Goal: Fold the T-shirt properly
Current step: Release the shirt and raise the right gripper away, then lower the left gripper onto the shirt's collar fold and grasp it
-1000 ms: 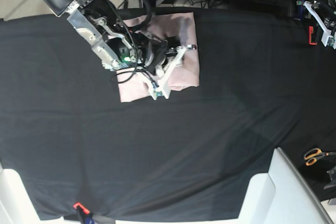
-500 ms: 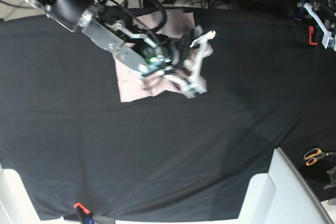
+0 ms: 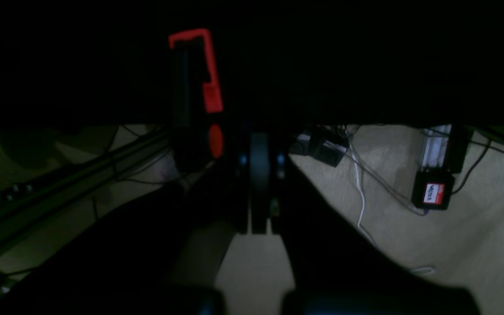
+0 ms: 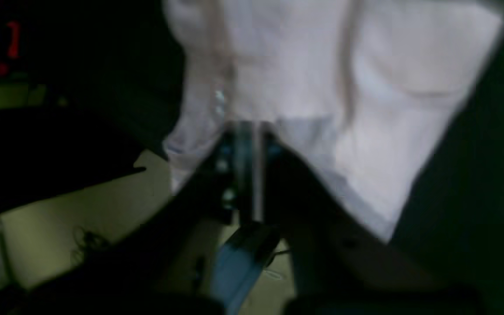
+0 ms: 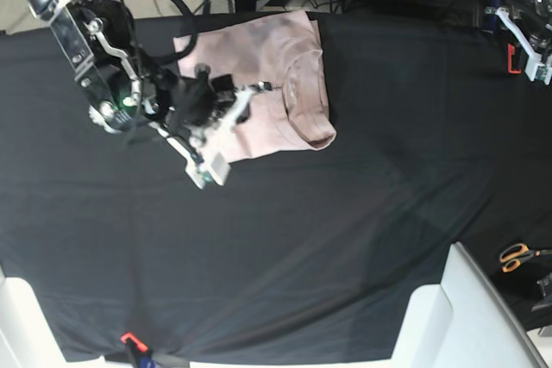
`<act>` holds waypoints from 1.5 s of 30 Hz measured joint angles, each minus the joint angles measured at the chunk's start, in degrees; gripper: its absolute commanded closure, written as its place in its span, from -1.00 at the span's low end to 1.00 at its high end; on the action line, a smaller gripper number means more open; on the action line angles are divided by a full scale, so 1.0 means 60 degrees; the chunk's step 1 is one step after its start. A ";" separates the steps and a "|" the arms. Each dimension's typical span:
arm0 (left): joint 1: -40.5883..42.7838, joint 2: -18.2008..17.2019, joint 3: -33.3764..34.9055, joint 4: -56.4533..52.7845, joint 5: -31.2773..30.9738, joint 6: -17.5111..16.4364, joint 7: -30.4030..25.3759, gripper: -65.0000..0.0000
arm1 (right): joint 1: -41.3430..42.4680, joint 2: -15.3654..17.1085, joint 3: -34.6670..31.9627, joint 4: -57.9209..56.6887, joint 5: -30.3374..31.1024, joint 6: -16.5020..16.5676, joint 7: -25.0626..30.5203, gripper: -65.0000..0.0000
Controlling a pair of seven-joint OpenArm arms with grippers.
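Note:
The pale pink T-shirt [image 5: 267, 75] lies folded in a rough rectangle at the back of the black table cloth [image 5: 345, 213], with a thick rolled fold along its right side. My right gripper [image 5: 237, 127] hovers at the shirt's lower left edge. In the blurred right wrist view its fingers [image 4: 245, 127] stand together, tips at the near edge of the T-shirt [image 4: 365, 87]; whether fabric is pinched does not show. My left gripper [image 5: 528, 53] rests at the far right back corner, away from the shirt. It is shut [image 3: 258, 140] with nothing in it.
A red clamp [image 5: 511, 58] sits on the table edge beside the left gripper and shows as the red clamp [image 3: 199, 70] in the left wrist view. Orange-handled scissors [image 5: 516, 256] lie off the right edge. White blocks [image 5: 448, 316] stand at the front right. Cables run behind the table.
My right arm swung from the shirt's right side back to its lower left edge, uncovering the folded shirt. Its jaws came together. The left arm stayed put.

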 measured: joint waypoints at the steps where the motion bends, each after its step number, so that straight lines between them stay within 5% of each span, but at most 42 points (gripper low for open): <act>1: 0.0018 0.0004 0.0208 0.0000 -0.0007 0.0011 -0.0004 1.00 | -0.0033 0.0066 -0.0015 -0.0058 0.0055 0.0040 0.0025 0.96; 11: -0.0036 0.0040 0.0991 0.0007 -0.0033 -0.0015 -0.0007 1.00 | -0.0280 0.0120 -0.0015 -0.2157 0.0091 0.0062 0.1912 0.94; 19: -0.0062 0.0033 0.2470 0.0015 -0.0073 -0.0015 0.0000 1.00 | 0.0295 0.0412 -0.0474 -0.3355 0.0146 0.0772 0.2586 0.95; 26: 0.0007 0.0390 0.3359 0.1825 -0.0178 0.0011 0.0000 1.00 | -0.0372 0.0994 -0.0426 0.0240 0.0164 0.0674 0.1821 0.94; 30: 0.0076 0.0484 0.3391 0.2182 -0.0743 0.0018 0.0098 0.33 | -0.1024 0.1166 0.0419 0.0572 0.0073 0.0663 0.1767 0.93; 34: 0.0062 0.0361 0.3359 0.1643 -0.3650 0.0015 0.0000 -0.62 | -0.1249 0.1235 0.1315 0.0087 0.0055 0.0696 0.1734 0.93; 36: 0.0004 0.0073 0.3435 0.0951 -0.4717 0.0011 0.0044 -0.91 | -0.1304 0.1264 0.1534 -0.0149 0.0029 0.0707 0.1807 0.93; 41: -0.0423 -0.0011 0.4109 -0.0291 -0.5235 0.0146 0.0102 -0.82 | -0.1424 0.1366 0.1530 -0.0889 0.0120 0.0739 0.1880 0.93; 45: -0.0991 0.0514 0.4940 -0.0495 -0.5479 0.0087 -0.0022 -0.76 | -0.1421 0.1392 0.1534 -0.1279 0.0062 0.0743 0.2350 0.93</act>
